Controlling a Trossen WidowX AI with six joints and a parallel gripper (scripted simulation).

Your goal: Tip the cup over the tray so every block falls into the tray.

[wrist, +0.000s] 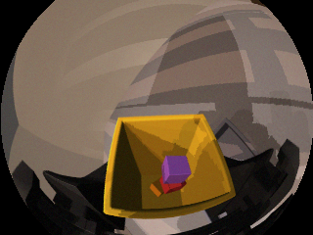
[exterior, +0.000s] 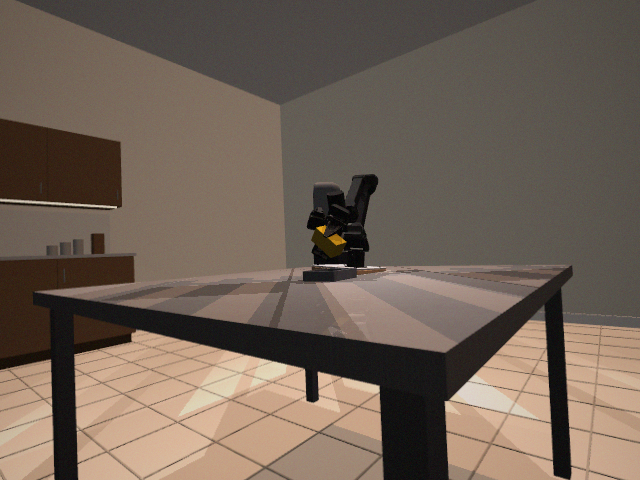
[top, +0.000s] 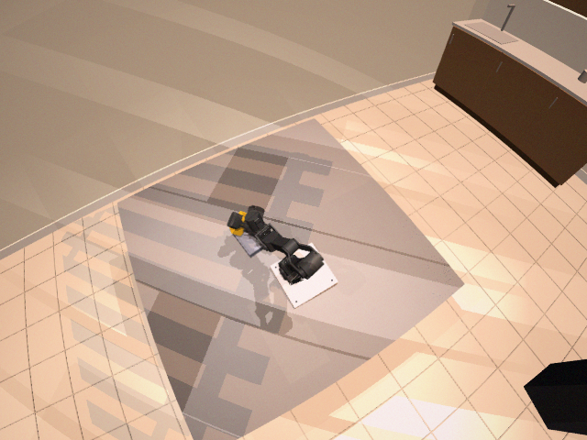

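Well, from here I can see the black gripper [exterior: 330,232] [wrist: 158,148] closed on the yellow cup [top: 236,231] [exterior: 328,241] [wrist: 168,206], holding it clear of the table [top: 379,227] [exterior: 387,310] and tilted to one side. In the exterior view it hangs above the low dark tray [top: 249,246] [exterior: 329,274], which lies on the tabletop, well in from the nearest corner and nearer the far edge.

Looked at from overhead, cup and tray are well inside the edges, toward the tabletop's left corner rather than its right one; the cup covers part of the tray there. Just beside the tray sits the arm's white base plate [top: 313,293].

Inside the cup I can make out a purple block [wrist: 176,169], a red one [wrist: 172,185] right by it and a bit of an orange one [wrist: 156,189], so those three haven't dropped out. I can't tell whether the tray has anything in it.
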